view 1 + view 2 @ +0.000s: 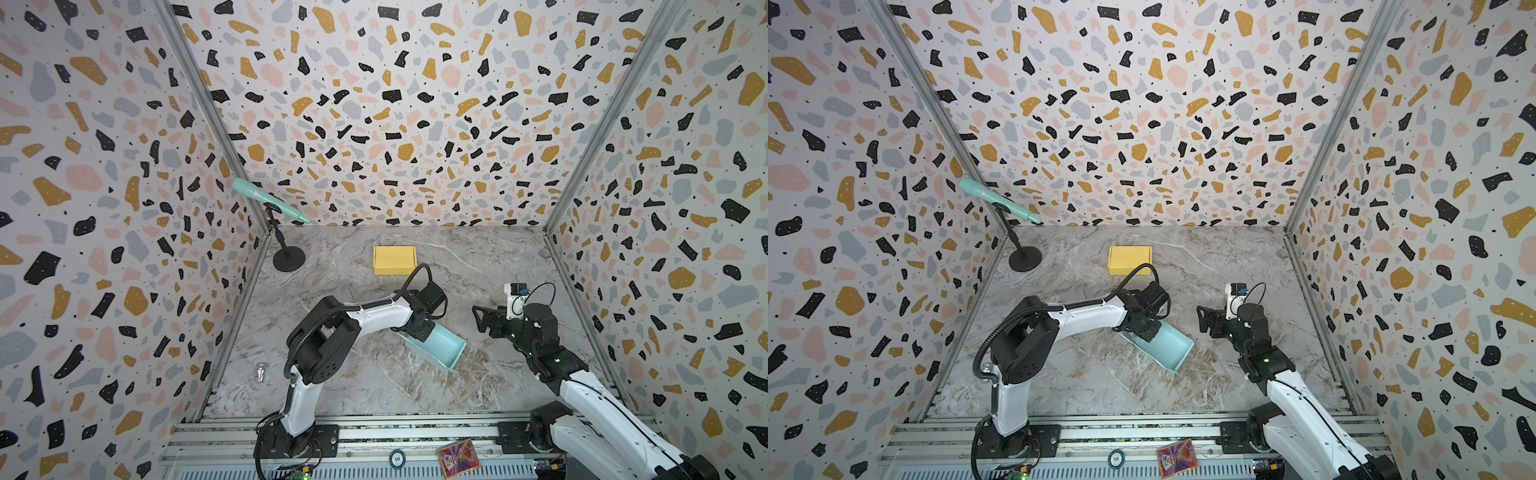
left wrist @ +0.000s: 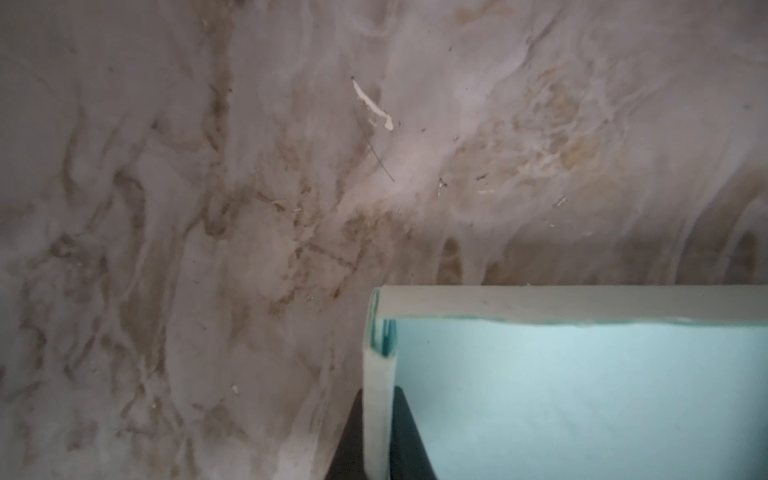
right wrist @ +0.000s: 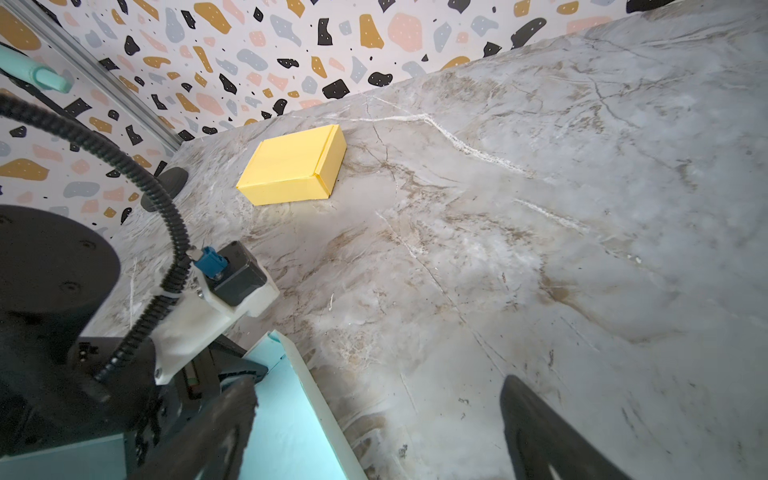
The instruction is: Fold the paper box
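In both top views the teal box (image 1: 442,347) (image 1: 1169,345) lies on the bench (image 1: 374,386) (image 1: 1100,386). Its long axis runs straight out from the left jaws, which are clenched on a wall at the end nearest them. The right jaws, spread wide and holding nothing, stand just beside its far long wall, apart from it; that arm looks the free one to fold

Left wrist view: fingers (image 2: 409,436) pinch a wall of the teal box (image 2: 582,395)

Right wrist view: the teal box (image 3: 286,415) shows past one finger (image 3: 216,432), ungripped; a yellow box (image 3: 295,166) lies well beyond
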`<move>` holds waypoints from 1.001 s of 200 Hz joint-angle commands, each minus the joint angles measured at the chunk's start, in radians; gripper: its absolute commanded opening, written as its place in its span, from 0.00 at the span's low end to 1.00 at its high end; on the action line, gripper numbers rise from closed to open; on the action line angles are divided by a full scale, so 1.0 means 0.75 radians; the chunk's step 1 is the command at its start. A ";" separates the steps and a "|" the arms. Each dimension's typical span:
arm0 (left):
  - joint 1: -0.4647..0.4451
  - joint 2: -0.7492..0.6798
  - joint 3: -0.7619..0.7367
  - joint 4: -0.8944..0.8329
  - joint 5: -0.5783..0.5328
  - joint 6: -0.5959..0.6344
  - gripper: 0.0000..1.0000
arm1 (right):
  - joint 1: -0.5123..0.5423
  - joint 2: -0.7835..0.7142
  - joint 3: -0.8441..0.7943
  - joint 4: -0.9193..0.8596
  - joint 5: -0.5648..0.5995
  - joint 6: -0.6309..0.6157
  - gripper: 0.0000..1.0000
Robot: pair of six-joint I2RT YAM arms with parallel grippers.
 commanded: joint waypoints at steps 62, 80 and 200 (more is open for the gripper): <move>0.005 0.098 -0.013 -0.106 -0.112 0.009 0.21 | -0.042 -0.050 -0.018 0.028 -0.054 -0.034 0.92; 0.005 0.097 -0.005 -0.110 -0.112 0.009 0.21 | -0.055 -0.028 -0.011 0.034 -0.070 -0.043 0.92; 0.003 0.063 0.058 -0.129 -0.085 0.014 0.34 | -0.064 -0.035 -0.002 0.023 -0.092 -0.034 0.92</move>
